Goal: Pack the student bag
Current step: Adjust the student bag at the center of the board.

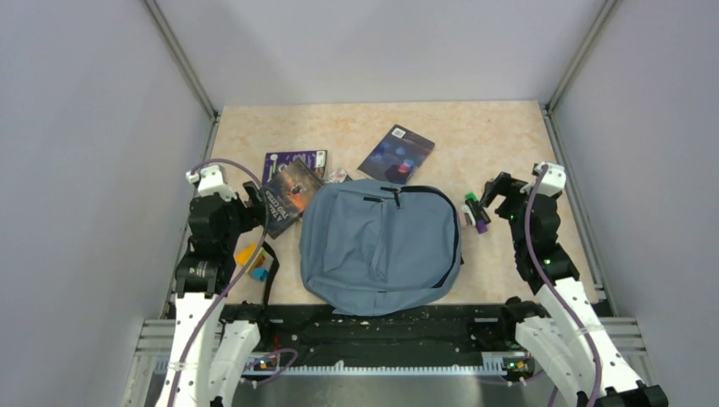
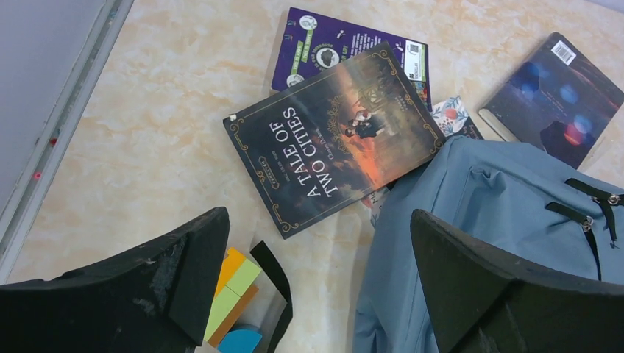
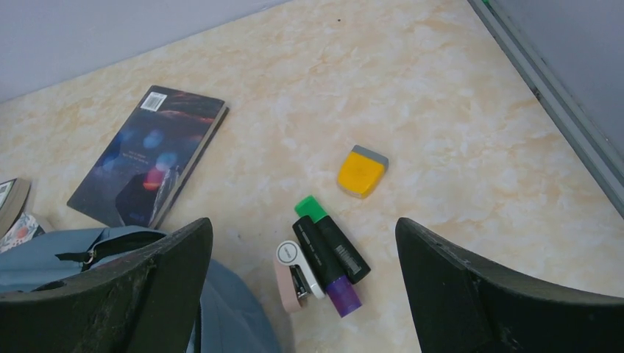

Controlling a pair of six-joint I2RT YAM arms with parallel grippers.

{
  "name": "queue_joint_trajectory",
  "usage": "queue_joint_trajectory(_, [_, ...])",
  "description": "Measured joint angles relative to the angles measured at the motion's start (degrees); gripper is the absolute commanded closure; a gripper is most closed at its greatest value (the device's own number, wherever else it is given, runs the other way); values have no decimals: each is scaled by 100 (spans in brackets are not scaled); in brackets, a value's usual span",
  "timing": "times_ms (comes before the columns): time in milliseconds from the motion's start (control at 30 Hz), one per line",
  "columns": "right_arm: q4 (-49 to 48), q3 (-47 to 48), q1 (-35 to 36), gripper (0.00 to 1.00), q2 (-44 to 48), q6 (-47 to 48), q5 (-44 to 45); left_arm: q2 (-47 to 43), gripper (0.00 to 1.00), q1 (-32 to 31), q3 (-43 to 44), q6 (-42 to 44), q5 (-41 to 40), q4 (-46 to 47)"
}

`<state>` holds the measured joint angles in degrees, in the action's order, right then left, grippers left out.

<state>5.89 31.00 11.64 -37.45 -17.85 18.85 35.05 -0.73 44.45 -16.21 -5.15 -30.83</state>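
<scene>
The student bag point(image 1: 380, 246) lies flat at the middle of the worktop point(image 1: 509, 136), its lower end at the near edge, front pocket and black zippers facing up; its inside is hidden, so I cannot tell what it holds. Near the left edge, just beside the bag, sits a stack of sticky notes point(image 2: 235, 283) in orange and green, with a blue piece point(image 2: 239, 340) below it and a black strap point(image 2: 274, 276) curling alongside. The left gripper point(image 2: 318, 228) hangs above this spot, jaws spread wide and holding nothing; the right gripper point(image 3: 303, 232) hangs near the right edge, jaws likewise wide apart and empty. Under it lie a green highlighter point(image 3: 327, 235), a purple highlighter point(image 3: 335, 283) and a pink-and-white stapler point(image 3: 294, 272), touching side by side, just right of the bag; a yellow eraser point(image 3: 362, 171) with a grey end lies a little farther, on bare worktop. Farther left, a dark paperback point(image 2: 335, 136) reads "A TALE OF TWO CITIES", one corner reaching the bag's edge; it overlaps a purple book point(image 2: 324, 44) whose small print is unreadable. A dark blue book point(image 2: 555, 99) with a barcode sticker lies beyond the bag's top; bare worktop runs on to the far edge.
</scene>
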Motion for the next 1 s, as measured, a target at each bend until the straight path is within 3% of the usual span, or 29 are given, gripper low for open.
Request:
queue_joint_trajectory(433, [28,57,0,7,-142,-44,-660,417,2,-142,11,81,-118,-92])
queue_joint_trajectory(533, [-7,144,0,10,-363,-116,-973,713,2,-612,162,90,-160,-109])
queue_joint_trajectory(700, [-26,328,0,15,-970,-192,-1624,1703,3,-1976,883,9,-323,-232])
queue_joint_trajectory(1000, [85,459,20,16,-1858,-192,-2337,4098,3,-3169,2267,-498,739,-37])
